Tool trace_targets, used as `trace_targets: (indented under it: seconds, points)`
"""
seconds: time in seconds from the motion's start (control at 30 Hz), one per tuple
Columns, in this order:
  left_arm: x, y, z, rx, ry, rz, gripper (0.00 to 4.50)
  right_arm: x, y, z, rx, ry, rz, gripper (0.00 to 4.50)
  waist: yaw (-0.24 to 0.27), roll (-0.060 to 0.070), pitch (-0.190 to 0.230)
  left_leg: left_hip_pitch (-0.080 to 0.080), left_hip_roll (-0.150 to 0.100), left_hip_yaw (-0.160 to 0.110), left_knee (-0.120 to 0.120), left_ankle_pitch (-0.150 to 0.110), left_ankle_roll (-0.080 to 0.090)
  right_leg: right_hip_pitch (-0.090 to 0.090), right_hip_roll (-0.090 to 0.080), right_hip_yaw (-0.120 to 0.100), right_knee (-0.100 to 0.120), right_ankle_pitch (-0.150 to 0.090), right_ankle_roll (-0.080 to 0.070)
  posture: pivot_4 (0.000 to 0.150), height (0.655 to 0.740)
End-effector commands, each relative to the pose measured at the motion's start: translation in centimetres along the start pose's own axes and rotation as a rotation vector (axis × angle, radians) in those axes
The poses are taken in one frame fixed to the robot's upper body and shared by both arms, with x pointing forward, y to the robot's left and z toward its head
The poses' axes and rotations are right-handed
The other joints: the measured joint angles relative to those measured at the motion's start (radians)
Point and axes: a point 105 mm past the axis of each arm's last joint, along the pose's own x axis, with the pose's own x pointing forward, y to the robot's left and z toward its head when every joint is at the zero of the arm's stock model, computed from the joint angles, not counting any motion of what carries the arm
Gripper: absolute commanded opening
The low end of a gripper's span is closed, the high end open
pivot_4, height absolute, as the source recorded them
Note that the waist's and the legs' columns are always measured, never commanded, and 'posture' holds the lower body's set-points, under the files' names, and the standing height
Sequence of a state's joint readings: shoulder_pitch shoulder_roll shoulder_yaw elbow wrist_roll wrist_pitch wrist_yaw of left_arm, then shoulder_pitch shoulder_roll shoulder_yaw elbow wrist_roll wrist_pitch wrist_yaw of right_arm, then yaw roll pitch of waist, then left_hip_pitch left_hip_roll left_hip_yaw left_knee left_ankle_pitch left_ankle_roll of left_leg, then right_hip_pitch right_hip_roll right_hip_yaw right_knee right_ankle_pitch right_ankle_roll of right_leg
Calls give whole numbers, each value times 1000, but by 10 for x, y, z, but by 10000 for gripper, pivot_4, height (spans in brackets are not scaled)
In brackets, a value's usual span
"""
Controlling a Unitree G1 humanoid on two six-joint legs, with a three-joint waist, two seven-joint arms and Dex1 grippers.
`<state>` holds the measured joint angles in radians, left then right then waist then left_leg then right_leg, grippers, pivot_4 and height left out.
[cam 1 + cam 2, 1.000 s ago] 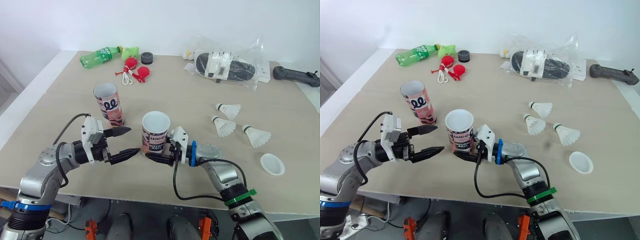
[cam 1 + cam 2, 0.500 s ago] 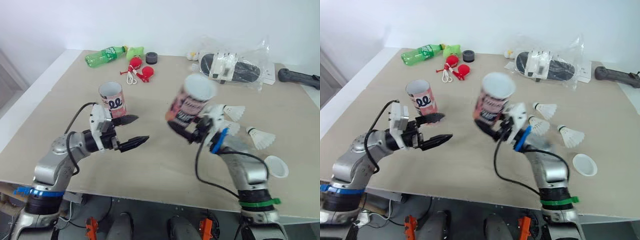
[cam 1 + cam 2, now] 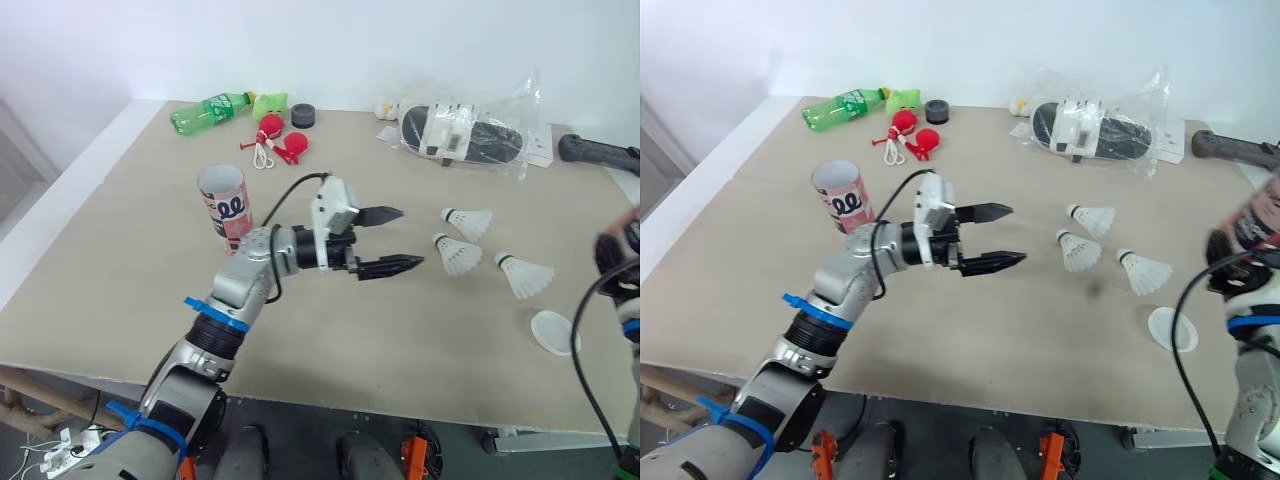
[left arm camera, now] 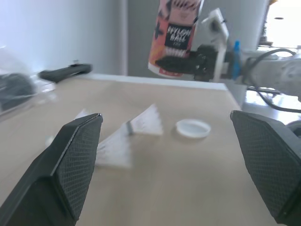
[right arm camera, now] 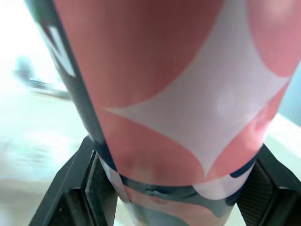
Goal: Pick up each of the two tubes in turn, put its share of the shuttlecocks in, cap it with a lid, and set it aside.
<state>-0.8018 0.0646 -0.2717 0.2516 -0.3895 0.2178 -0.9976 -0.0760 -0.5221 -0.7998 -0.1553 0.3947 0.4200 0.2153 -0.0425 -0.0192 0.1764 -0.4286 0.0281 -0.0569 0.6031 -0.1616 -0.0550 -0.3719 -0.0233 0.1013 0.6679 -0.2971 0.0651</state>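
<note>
One pink-and-white patterned cardboard tube (image 3: 223, 200) stood upright, open-topped, on the surface (image 3: 150, 260). Second matching tube (image 4: 175, 35) hung raised, clamped in right tool (image 4: 182, 66). Three white feather shuttlecocks (image 3: 467, 222) (image 3: 455, 254) (image 3: 525, 275) lay sideways near white round lid (image 3: 550, 330).

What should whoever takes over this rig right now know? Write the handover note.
Left pincer: open, empty, held over the table, pointing toward the three shuttlecocks.
Right pincer: shut on the first tube, held in the air at the robot's right.
Second tube: upright on the table, uncapped.
White lid: lying flat beside the shuttlecocks.
Done: first tube picked up.
Left: load its shuttlecocks, cap it, set it aside; then repeat with the second tube.
</note>
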Motion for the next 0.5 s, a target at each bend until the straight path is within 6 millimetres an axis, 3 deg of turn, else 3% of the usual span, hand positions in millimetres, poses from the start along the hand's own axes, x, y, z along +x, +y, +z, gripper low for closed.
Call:
trace_targets:
  seconds: [0.03,0.13,0.5]
  points:
    - [16,-6,-3,70,3,-30,45000,0,-39,-13,-6,13,-140,29258,-4,1,0,0,0,0,0,0,1,0,0,0,0,0,0,1500,7400]
    - [22,-13,0,40,-37,-40,45000,7,-54,-35,22,69,-202,29258,-6,2,0,0,0,2,0,1,1,0,0,2,0,1,2,1500,7400]
    - [18,-23,-2,25,-54,-25,45000,20,-53,-75,65,137,-225,29258,-6,9,-2,2,-1,5,0,2,4,1,-1,6,0,3,4,1500,7400]
